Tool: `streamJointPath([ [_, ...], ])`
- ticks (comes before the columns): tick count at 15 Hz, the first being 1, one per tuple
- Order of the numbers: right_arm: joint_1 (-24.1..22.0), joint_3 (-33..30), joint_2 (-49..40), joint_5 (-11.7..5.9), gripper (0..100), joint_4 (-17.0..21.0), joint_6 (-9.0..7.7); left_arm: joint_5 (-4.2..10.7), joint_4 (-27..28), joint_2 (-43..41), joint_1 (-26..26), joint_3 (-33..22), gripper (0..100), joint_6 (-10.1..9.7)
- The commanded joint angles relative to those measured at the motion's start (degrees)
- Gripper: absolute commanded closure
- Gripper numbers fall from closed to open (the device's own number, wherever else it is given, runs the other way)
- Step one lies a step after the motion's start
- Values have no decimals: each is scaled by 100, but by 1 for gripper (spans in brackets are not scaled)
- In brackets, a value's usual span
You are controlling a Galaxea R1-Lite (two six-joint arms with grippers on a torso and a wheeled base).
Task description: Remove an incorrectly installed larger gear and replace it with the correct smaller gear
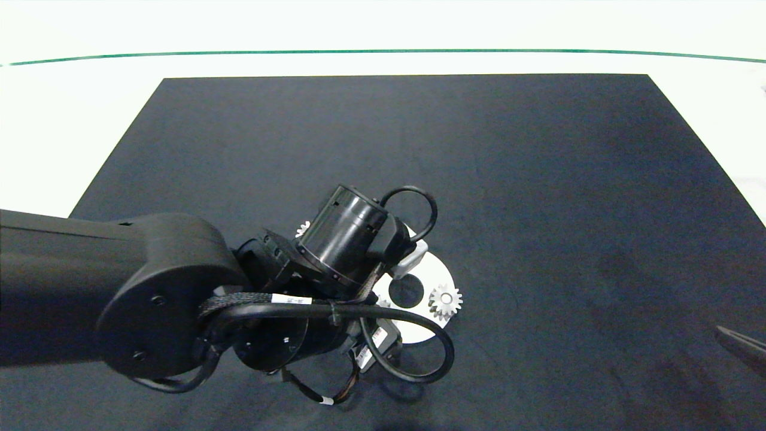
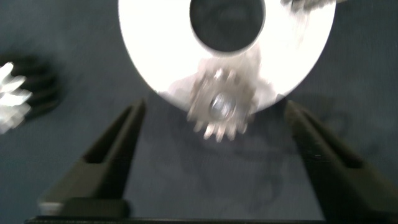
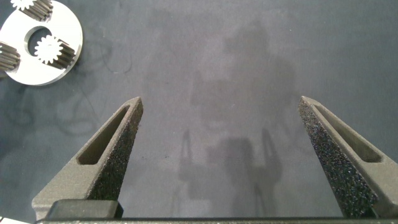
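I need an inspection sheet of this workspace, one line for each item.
Surface: dark mat on a white table.
Job's things: white ring plate with gears; three gears on its rim; which is the larger gear, cannot tell.
Clutter: loose gear on the mat beside the plate.
Grippers: left gripper open, over one of the plate's gears; right gripper open, above bare mat.
Cables: black cable loops on the left arm.
Surroundings: green line across the far table.

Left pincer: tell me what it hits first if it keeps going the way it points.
Most likely a gear on the white disc's rim. It sits between the open left pincer's fingers, just ahead; how far is unclear.
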Motion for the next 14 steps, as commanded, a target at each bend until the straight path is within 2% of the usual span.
streamJointPath([
  [1,-4,-12,-4,-5,0,-1,-4,15,389,-668,185,16,0,-142],
  [6,-48,75,-373,-137,0,60,-4,23,863,-1995,527,359,0,-257],
  [8,-57,190,-637,-515,0,69,5,23,916,-2698,1195,499,0,-265],
  [9,-92,198,-689,-629,0,69,13,23,916,-2830,1380,499,0,-265],
  [10,-198,225,-830,-954,0,69,13,23,916,-3182,1951,517,0,-265],
  [11,-303,225,-935,-1226,0,69,5,23,907,-3463,2312,613,0,-265],
  [12,-356,225,-988,-1358,0,69,-4,23,898,-3621,2496,675,0,-265],
  [13,-497,198,-1164,-1710,0,69,-39,23,898,-4105,3032,886,0,-257],
  [14,-602,181,-1261,-1930,0,60,-48,23,898,-4377,3340,947,0,-265],
])
